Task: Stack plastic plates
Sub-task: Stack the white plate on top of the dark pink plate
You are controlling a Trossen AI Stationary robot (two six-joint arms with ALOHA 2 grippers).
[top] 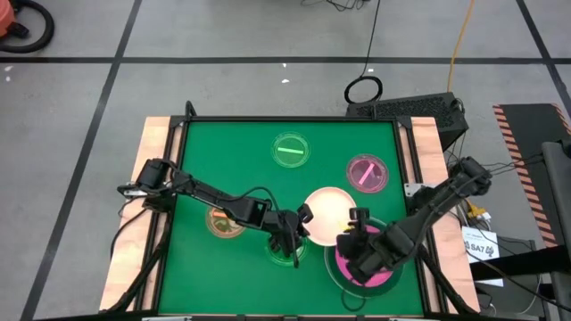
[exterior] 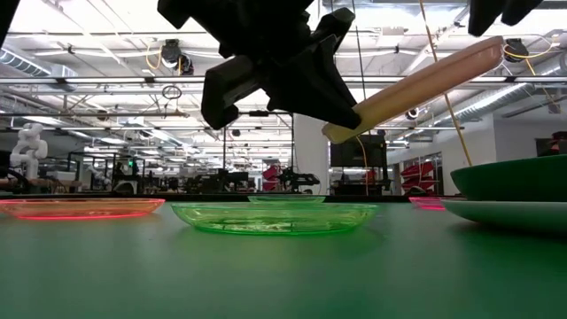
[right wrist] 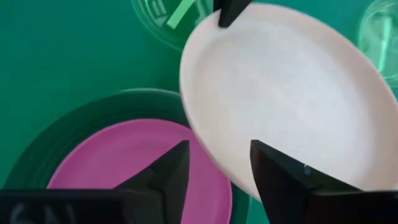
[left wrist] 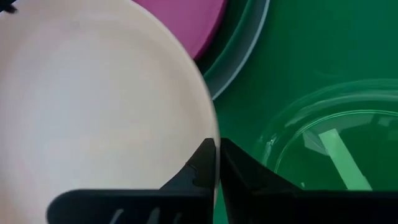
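My left gripper [top: 302,223] is shut on a cream-white plate [top: 328,209], which it holds in the air over the table's middle. My right gripper [right wrist: 214,171] stands open at the plate's opposite rim, above a pink plate [right wrist: 130,162]. The pink plate lies in a dark green plate [exterior: 514,177] on a pale plate [exterior: 505,213] at the near right. A small translucent green plate [exterior: 275,215] rests on the table below my left gripper. My left gripper pinches the cream-white plate's rim [left wrist: 210,134] between its two fingers, on the plate's left side. The fingers come slanting down from the table's left. The plate is lifted clear and tilted, its held end [exterior: 341,128] low and its other end higher. Whether my right gripper's open fingers [right wrist: 273,171] touch the plate's rim, I cannot tell.
A small orange plate [top: 225,221] lies near the left arm. Another small green plate [top: 290,150] and a small pink plate [top: 367,172] lie toward the far edge. Wooden rails [top: 156,152] border the green table.
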